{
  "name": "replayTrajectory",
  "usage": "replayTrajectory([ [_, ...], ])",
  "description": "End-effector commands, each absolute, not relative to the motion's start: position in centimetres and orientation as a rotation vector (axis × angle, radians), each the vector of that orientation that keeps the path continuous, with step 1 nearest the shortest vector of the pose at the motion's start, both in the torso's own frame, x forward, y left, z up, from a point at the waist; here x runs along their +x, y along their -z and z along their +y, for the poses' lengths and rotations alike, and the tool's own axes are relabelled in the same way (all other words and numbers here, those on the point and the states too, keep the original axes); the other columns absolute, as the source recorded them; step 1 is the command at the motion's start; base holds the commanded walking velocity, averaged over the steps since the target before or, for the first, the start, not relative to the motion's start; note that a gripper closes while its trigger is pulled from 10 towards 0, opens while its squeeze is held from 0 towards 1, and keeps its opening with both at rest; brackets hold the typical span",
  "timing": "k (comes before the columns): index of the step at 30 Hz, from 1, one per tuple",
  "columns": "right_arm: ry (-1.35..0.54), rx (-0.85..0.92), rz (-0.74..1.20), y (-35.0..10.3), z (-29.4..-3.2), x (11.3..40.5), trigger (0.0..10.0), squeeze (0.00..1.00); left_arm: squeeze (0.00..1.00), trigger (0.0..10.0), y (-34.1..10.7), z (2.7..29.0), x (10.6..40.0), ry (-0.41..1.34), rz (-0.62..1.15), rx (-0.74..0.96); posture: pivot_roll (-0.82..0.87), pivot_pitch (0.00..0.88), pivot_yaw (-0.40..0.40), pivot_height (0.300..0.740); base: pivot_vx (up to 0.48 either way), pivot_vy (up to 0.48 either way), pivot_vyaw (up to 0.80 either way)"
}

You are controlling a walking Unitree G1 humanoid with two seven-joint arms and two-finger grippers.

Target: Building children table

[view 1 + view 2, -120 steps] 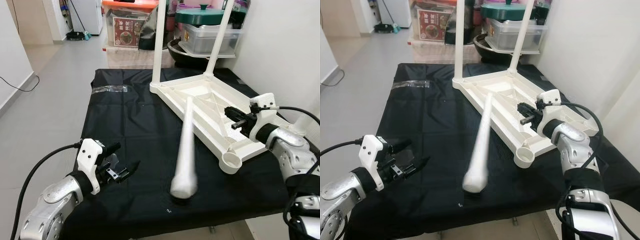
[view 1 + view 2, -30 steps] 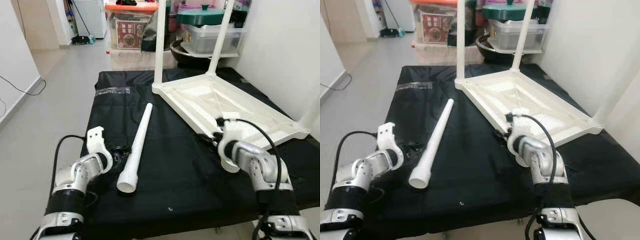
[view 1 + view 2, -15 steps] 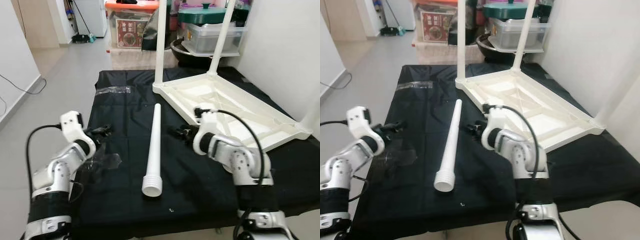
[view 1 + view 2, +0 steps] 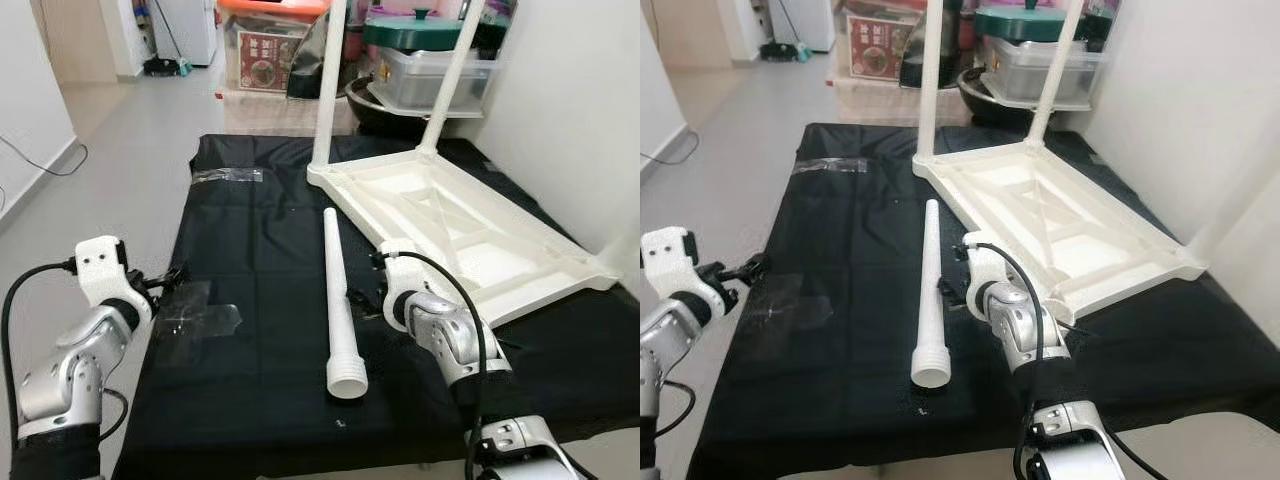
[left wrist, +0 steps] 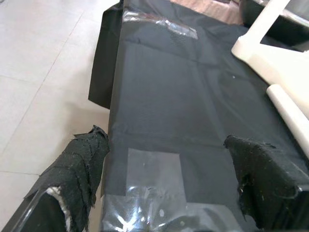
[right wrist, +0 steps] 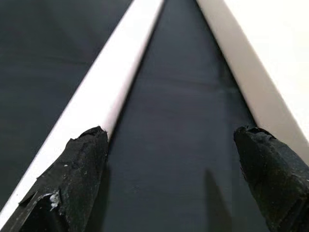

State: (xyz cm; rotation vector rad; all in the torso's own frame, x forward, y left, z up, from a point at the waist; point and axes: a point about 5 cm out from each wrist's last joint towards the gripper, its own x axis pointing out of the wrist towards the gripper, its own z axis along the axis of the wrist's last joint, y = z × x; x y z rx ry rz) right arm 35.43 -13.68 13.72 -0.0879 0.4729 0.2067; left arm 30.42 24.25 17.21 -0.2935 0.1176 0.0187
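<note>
- Two grippers are out over the black cloth (image 4: 260,230), and both are empty with fingers spread. The right gripper (image 6: 169,169) sits low over the cloth between the loose leg (image 4: 338,300) and the near edge of the upturned tabletop (image 4: 470,230); its wrist view shows one finger beside the leg and touching nothing.
- Half a second ago that gripper was further off and the leg lay a little askew; now the arm has pulled in close to the leg's middle and the leg lies nearly straight, pointing away from the robot, its ribbed plug end nearest. I judge the right arm is lining up to grasp it.
- Meanwhile the left gripper (image 5: 169,164) has drawn back to the cloth's left edge, above a patch of clear tape (image 4: 195,315), well apart from the leg.
- Four seconds ago the leg was a blur in mid-air; it is now at rest on the cloth, just left of the tabletop.
- Two legs (image 4: 330,80) already stand up from the tabletop's far corners and a third from its near right one, so the near left corner remains to be fitted, I reckon.
- As for writing, a red carton (image 4: 262,72) inside a clear bin on the far floor carries print, too small to read. A green lidded pot (image 4: 420,30) sits on another bin beside it, with no label I can make out.
</note>
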Motion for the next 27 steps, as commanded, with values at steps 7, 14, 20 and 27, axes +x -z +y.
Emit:
replayTrajectory([
  [7,-0.243,0.052,0.542,-13.0,-12.5,35.0,10.0,1.00,0.00,10.0,-17.3,23.9,30.4,-0.011,0.128,-0.267,0.06,0.000,-0.111,0.740,0.000,0.000,0.00],
  [14,-0.178,0.137,0.500,-14.0,-13.2,36.1,10.0,1.00,0.00,10.0,-17.2,23.7,30.3,-0.006,0.133,-0.260,0.05,0.000,-0.107,0.740,0.000,0.000,0.00],
  [20,-0.251,0.189,0.584,-12.9,-11.0,34.8,10.0,1.00,0.00,10.0,-17.0,23.5,30.2,-0.004,0.139,-0.258,0.05,0.000,-0.110,0.740,0.000,0.000,0.00],
  [27,-0.294,0.213,0.631,-12.4,-9.7,34.0,10.0,1.00,0.00,10.0,-16.9,23.5,30.2,-0.006,0.142,-0.256,0.05,0.000,-0.110,0.740,0.000,0.000,0.00],
])
